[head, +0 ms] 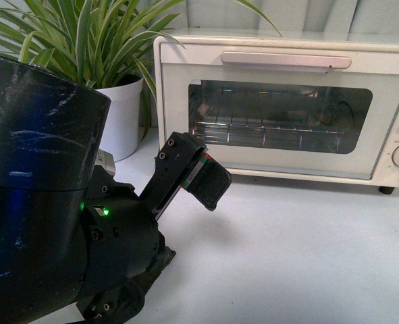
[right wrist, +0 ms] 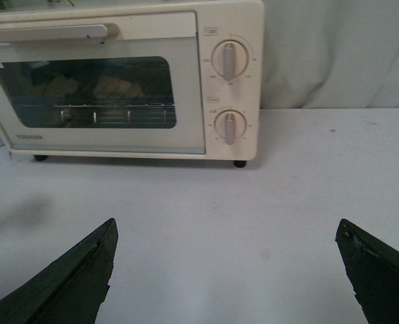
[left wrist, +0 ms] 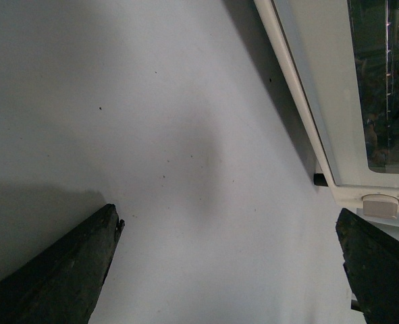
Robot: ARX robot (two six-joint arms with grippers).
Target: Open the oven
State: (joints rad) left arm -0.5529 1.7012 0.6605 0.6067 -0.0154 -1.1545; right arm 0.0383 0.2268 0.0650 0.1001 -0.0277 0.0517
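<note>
The cream-white oven stands at the back of the white table, door shut, with its long bar handle across the top of the glass window and the wire rack behind the glass. My left gripper is open and empty, low in front of the oven's left half, apart from it. In the left wrist view the oven's lower edge and a knob show beyond my open left gripper. In the right wrist view the oven with handle and two knobs is beyond my open right gripper.
A potted spider plant in a white pot stands left of the oven. My dark left arm base fills the near left. White table lies before the oven; a pale curtain hangs behind.
</note>
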